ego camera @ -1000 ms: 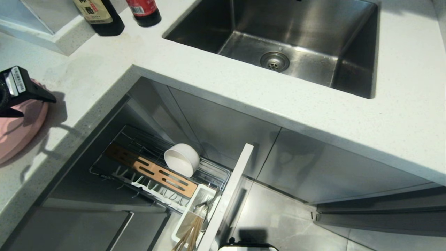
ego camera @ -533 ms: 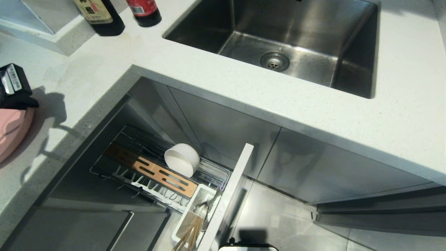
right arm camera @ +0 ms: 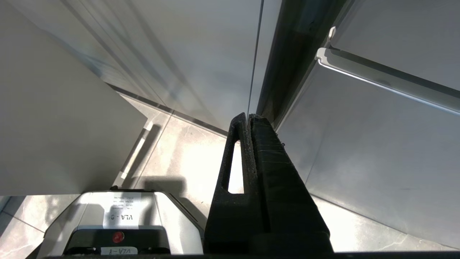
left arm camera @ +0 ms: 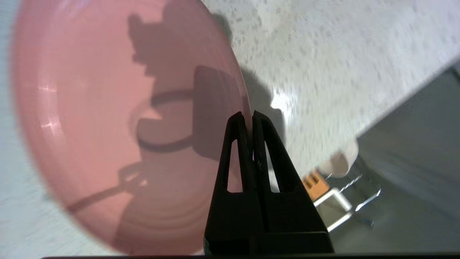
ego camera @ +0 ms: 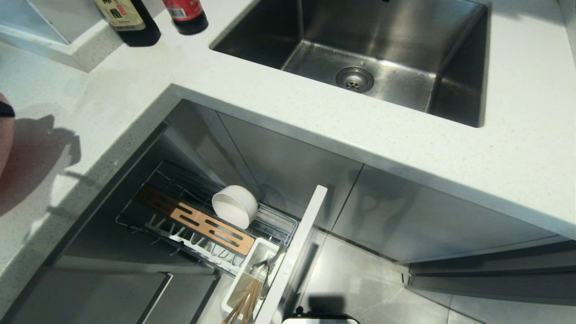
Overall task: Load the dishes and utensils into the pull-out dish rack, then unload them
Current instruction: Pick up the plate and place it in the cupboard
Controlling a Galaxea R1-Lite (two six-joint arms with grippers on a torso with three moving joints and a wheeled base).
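The left end effector (left arm camera: 250, 117) is clenched on the rim of the pink plate (left arm camera: 107, 136), which is tilted above the white bench (left arm camera: 323, 64). The right end effector (right arm camera: 248, 118) hangs closed, empty, beside the cabinets. The cream bowl (ego camera: 235, 205) sits in the pull-out dish rack (ego camera: 198, 225).
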